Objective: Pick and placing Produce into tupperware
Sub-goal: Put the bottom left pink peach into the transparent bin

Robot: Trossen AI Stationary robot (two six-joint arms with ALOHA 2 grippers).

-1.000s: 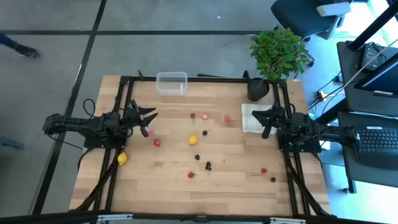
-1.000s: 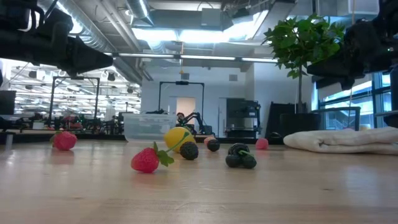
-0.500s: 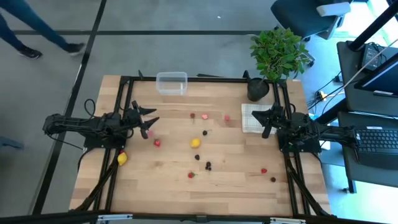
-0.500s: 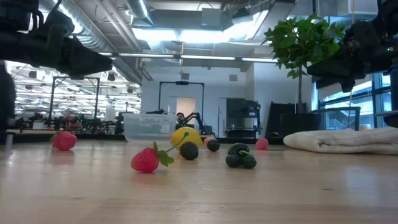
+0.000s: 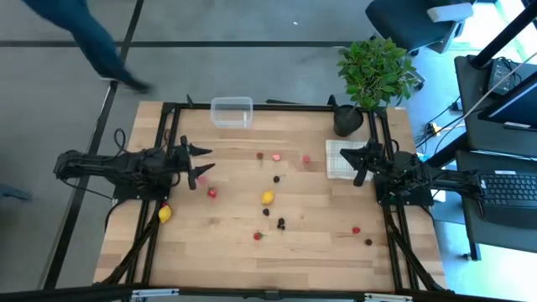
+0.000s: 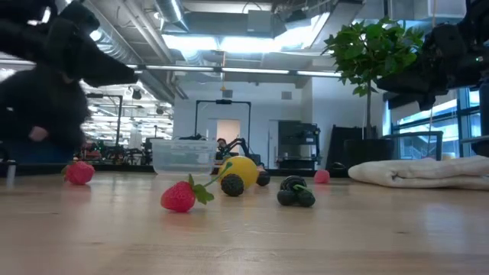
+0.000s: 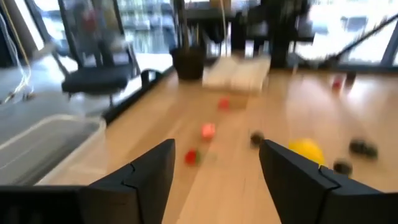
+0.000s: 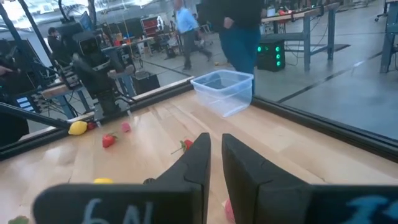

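Observation:
The produce lies scattered on the wooden table. One yellow lemon (image 5: 268,198) sits mid-table and another (image 5: 165,214) near the left arm. Red and pink berries (image 5: 212,192) and dark berries (image 5: 281,223) lie around them. The clear tupperware (image 5: 232,111) stands at the far edge, with nothing visible in it. My left gripper (image 5: 198,162) hovers open over the table's left part, above a pink berry (image 5: 201,179); its fingers stand wide apart in the left wrist view (image 7: 214,180). My right gripper (image 5: 354,164) is shut (image 8: 216,152) above the white cloth (image 5: 338,159).
A black plant pot (image 5: 348,120) with a green plant stands at the far right corner, beside the cloth. A person (image 5: 92,38) walks past beyond the table's far left side. Bare wood lies along the near edge.
The mid-table lemon has rolled a short way toward the near right, and in the low view it now sits right of the dark berry in front of it. A person has walked along behind the table's far left side.

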